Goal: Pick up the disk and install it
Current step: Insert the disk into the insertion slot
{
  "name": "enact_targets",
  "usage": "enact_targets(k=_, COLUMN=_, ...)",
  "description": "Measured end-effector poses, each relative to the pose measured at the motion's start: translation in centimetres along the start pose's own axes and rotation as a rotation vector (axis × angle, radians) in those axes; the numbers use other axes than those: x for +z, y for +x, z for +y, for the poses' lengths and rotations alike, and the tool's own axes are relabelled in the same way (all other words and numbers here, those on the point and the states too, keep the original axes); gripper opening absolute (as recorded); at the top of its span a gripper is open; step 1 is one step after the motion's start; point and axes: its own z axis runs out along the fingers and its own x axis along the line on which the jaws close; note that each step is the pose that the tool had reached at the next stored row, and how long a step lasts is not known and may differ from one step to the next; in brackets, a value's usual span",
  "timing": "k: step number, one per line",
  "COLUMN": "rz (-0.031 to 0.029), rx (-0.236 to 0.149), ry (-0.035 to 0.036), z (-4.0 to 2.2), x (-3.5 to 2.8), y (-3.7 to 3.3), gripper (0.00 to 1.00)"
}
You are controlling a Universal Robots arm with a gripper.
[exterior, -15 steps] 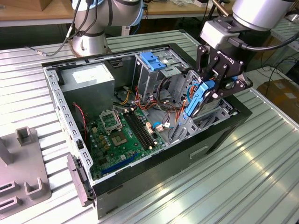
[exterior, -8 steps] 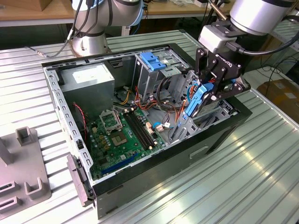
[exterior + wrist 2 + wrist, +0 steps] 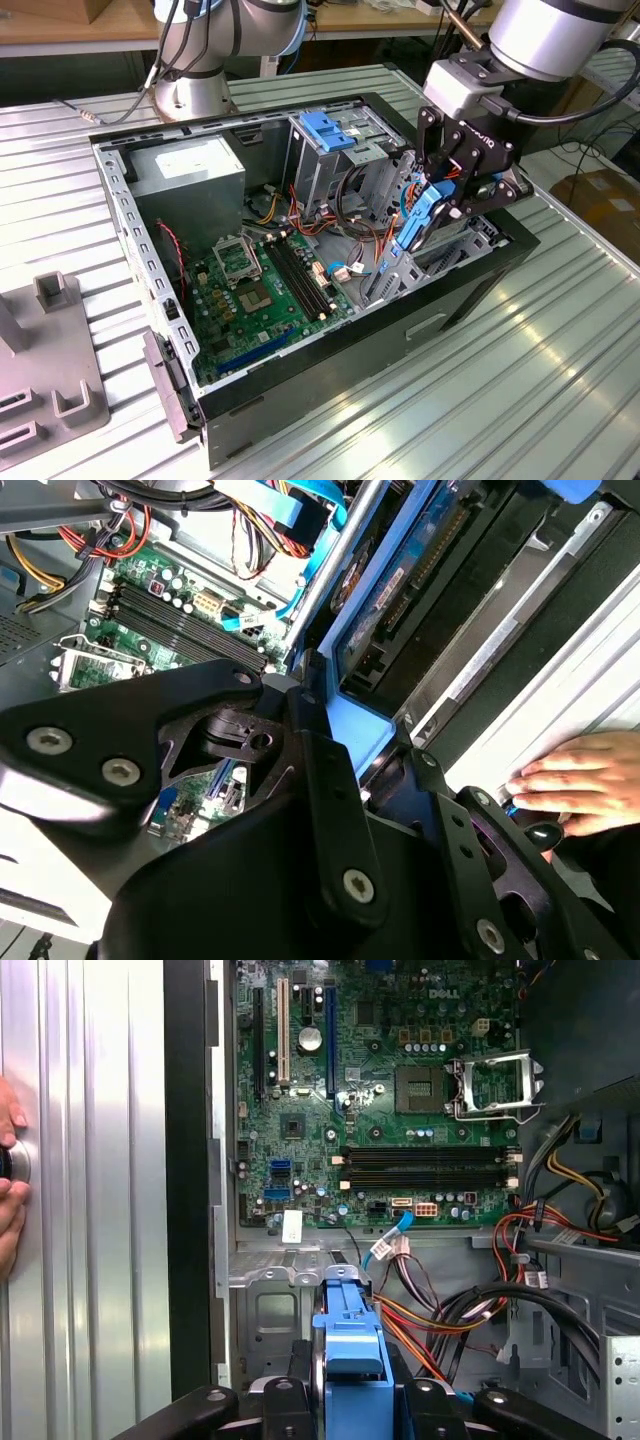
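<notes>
A ribbed metal table (image 3: 500, 400) is seen nearest in the exterior view, with a grey fixture (image 3: 55, 390) resting on it at the exterior view's left. On the table an open computer case (image 3: 400, 330) is laid on its side, and a green motherboard (image 3: 265, 285) is exposed on its floor. At the exterior view's right end of the case, the gripper (image 3: 440, 205) is closed on the disk (image 3: 415, 235), which is held on edge and tilted, its blue rails clasped between the black fingers. The disk's lower end is lowered into the case beside the metal bay; whether it is touching the bay cannot be told. In the second wrist view a person's hand (image 3: 575, 780) is laid on the table just outside the case wall. Further back, a tall drive cage (image 3: 345, 165) topped by a blue latch (image 3: 325, 130) is seen, with a grey power supply (image 3: 190, 168) in the far corner. Behind the case, the arm's base (image 3: 195, 70) is mounted.
</notes>
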Motion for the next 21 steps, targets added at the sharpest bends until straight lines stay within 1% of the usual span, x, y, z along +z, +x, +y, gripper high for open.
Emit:
enact_targets(k=4, rz=0.0001, rx=0.000, ry=-0.0003, z=0.00, x=0.00, y=0.00, gripper=0.38)
enact_targets(k=5, rz=0.0001, rx=0.000, ry=-0.0004, z=0.00, x=0.00, y=0.00, gripper=0.44)
enact_targets(k=9, rz=0.0000, rx=0.000, ry=-0.0005, z=-0.01, x=0.02, y=0.00, gripper=0.44)
enact_targets(k=12, rz=-0.0003, rx=0.000, ry=-0.0003, z=-0.10, x=0.22, y=0.00, gripper=0.44)
enact_targets(k=13, rz=-0.0001, rx=0.000, ry=-0.0001, z=-0.20, x=0.35, y=0.01, gripper=0.43)
enact_targets(k=15, rz=0.0004, rx=0.000, ry=0.0001, z=-0.59, x=0.68, y=0.00, gripper=0.30)
enact_targets(k=17, rz=0.0010, rx=0.000, ry=0.0001, z=-1.12, x=0.96, y=-0.01, gripper=0.18)
enact_targets(k=19, rz=0.0019, rx=0.000, ry=0.0002, z=-1.88, x=1.22, y=-0.01, gripper=0.18)
enact_targets(k=20, rz=0.0024, rx=0.000, ry=0.0002, z=-2.25, x=1.35, y=-0.01, gripper=0.12)
enact_targets(k=21, rz=0.0027, rx=0.000, ry=0.0003, z=-2.45, x=1.44, y=-0.02, gripper=0.10)
